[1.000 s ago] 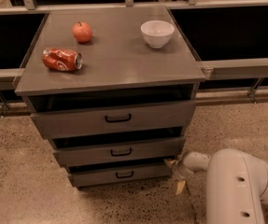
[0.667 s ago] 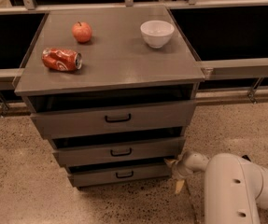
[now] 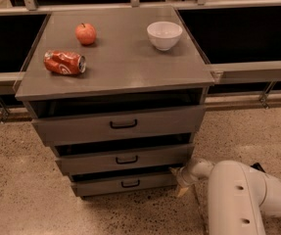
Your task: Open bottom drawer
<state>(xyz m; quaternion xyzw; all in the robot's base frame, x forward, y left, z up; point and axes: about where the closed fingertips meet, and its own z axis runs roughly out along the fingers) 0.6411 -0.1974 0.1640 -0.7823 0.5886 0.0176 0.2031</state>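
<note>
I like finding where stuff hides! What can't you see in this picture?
Camera view:
- Inside the bottom drawer: only a dark gap shows above its front.
- The hand, low beside that drawer's right corner: whether it touches the drawer cannot be told.
- The white arm: its lower part is cut off by the bottom edge.

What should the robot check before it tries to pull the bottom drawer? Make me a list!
1. Right drawer picked: ok, the bottom drawer is the lowest, narrowest one.
2. Its black handle uncovered: ok.
3. Pincer on the handle: not ok, it sits at the drawer's right end.
4. Apple, can and bowl resting on top, back from the front edge: ok.
</note>
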